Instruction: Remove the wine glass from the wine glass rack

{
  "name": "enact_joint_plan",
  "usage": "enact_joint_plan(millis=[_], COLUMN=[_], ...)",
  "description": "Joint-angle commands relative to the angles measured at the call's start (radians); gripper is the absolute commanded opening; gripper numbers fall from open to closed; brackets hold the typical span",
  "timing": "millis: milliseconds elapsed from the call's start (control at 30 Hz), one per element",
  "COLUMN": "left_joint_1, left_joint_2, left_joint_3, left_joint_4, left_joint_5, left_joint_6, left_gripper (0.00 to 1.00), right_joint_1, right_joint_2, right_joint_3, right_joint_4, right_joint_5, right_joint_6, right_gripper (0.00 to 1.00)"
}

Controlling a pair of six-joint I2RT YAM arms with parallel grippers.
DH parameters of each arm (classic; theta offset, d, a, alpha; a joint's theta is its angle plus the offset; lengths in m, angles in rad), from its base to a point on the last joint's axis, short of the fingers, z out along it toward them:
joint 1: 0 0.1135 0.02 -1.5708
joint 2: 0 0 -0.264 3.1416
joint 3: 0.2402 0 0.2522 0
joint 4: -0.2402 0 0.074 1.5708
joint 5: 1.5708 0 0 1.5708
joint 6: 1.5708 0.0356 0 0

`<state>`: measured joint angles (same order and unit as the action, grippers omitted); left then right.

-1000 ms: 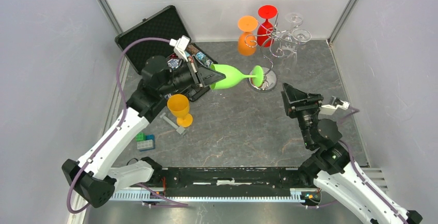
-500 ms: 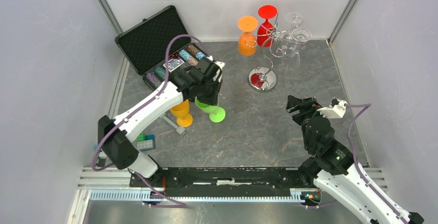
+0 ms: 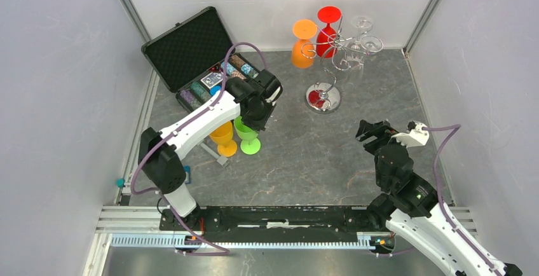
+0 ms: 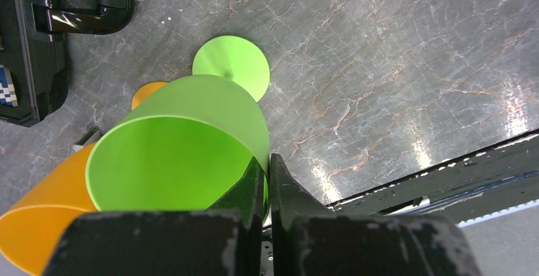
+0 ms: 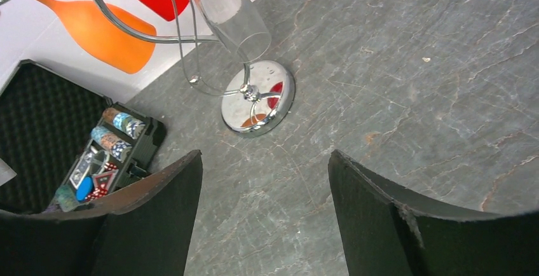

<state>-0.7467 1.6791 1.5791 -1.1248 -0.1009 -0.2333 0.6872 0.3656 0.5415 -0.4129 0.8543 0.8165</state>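
My left gripper (image 4: 267,163) is shut on the rim of a green wine glass (image 4: 184,139), one finger inside the bowl and one outside. The glass (image 3: 246,135) stands upright with its round foot (image 4: 232,66) down by the table, right beside a yellow-orange glass (image 3: 221,133). I cannot tell whether the foot touches the table. The wine glass rack (image 3: 323,96) stands at the back right on its shiny base (image 5: 257,101). An orange glass (image 3: 304,44), a red glass (image 3: 327,31) and clear glasses (image 3: 363,37) hang on it. My right gripper (image 5: 264,155) is open and empty, well short of the rack.
An open black case (image 3: 191,47) with poker chips lies at the back left, close behind the left arm. A small grey bracket (image 3: 213,152) lies by the yellow-orange glass. Grey walls enclose the table on three sides.
The left arm swung the green glass away from the rack, turned it from lying sideways to upright, and lowered it beside the yellow-orange glass. The right gripper opened wider.
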Motion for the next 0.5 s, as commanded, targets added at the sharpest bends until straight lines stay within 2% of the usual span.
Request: enact_joint_plan(millis=[0,100,200,333,467], left_joint_1=[-0.003,-0.003,-0.003,-0.003,-0.004], left_joint_2=[0.017,0.013,-0.004,-0.047,-0.125], left_joint_3=[0.047,0.037,0.027,0.018,-0.001], left_joint_4=[-0.004,0.0,0.002,0.022,0.076], left_joint_5=[-0.002,-0.002,-0.003,0.004,0.019], left_joint_6=[0.056,0.052,0.05,0.052,0.075], left_gripper=[0.02,0.07,0.18,0.41,0.61], right_joint_1=[0.003,0.003,0.003,0.003,0.003], right_joint_2=[0.035,0.057,0.067,0.083,0.108], right_joint_3=[0.056,0.08,0.102,0.123,0.151], right_joint_4=[0.001,-0.003,-0.002,0.003,0.044], right_joint_5=[0.034,-0.003,-0.03,-0.057,-0.17], right_joint_6=[-0.06,-0.093,-0.112,-0.136,-0.244], right_gripper=[0.78,0.83,0.86,0.89,0.97])
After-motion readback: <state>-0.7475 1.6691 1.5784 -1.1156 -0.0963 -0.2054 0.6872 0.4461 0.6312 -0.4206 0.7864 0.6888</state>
